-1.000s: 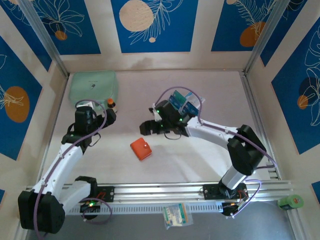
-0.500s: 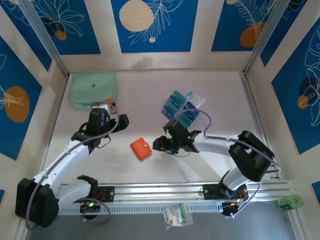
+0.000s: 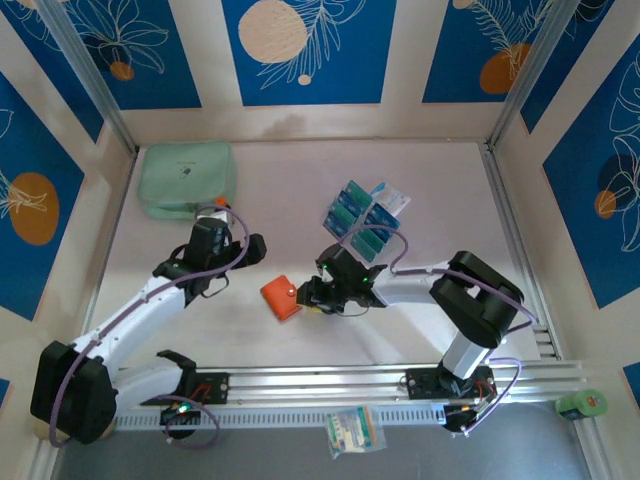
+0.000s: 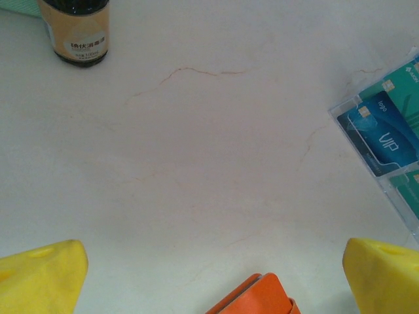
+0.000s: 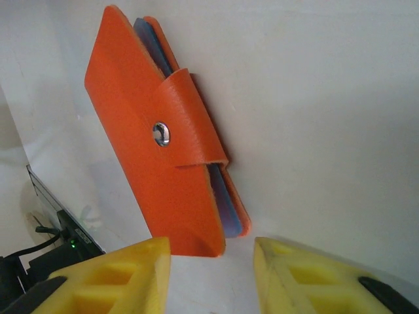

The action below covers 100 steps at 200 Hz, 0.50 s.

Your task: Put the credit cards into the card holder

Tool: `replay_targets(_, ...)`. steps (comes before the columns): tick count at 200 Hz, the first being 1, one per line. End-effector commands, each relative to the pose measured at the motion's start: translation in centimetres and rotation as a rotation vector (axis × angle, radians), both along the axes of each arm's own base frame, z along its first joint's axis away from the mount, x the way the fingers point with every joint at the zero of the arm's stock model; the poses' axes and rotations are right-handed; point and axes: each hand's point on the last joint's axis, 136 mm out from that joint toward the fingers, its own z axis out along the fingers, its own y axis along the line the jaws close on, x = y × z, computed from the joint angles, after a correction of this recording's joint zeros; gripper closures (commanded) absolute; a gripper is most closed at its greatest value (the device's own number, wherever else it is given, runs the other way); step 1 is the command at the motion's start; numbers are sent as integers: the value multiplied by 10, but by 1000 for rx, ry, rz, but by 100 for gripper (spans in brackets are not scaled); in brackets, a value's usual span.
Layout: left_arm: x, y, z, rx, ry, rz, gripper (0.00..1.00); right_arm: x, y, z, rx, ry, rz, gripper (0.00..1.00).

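- Top view: we see the card holder [image 3: 282,297] shut on the desk [image 3: 420,170], with the credit cards [image 3: 362,218] well apart behind it.
- Right wrist: right jaws part open, gripping nothing, just short of the holder's corner. Snap tab fastened.
- Left wrist: left jaws spread wide, empty. Bottle [image 4: 75,29] beyond.

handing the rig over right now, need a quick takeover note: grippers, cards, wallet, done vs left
Left gripper: wide open, empty, hovering just short of the card holder.
Right gripper: jaws apart, low at the holder's corner, not clamped on it.
Holder: flat on the table, snap tab fastened. A blue edge shows between its covers; can't tell what it is.
Credit cards: bunched on the table beyond the right gripper, none held.
Done: nothing evident.
Left: unsnap and open the holder, then load the cards.
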Motion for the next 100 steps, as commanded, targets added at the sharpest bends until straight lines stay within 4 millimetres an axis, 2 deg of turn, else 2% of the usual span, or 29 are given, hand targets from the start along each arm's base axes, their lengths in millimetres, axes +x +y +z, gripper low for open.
replay_targets(1, 4, -2, 5, 1, -15, 8, 0, 1, 15, 8, 47, 11, 19, 66)
replay_targets(27, 3, -3, 2, 7, -8, 5, 0, 3, 18, 8, 53, 12, 21, 75)
replay_targets(56, 4, -6, 0, -12, -5, 2, 0, 9, 18, 14, 87, 18, 20, 100)
replay_targets(81, 8, -16, 12, -121, -44, 20, 0, 22, 6, 36, 163, -11, -10, 100)
replay_targets(100, 12, -27, 27, -248, -85, 28, 0, 36, -6, 66, 253, -46, -43, 100)
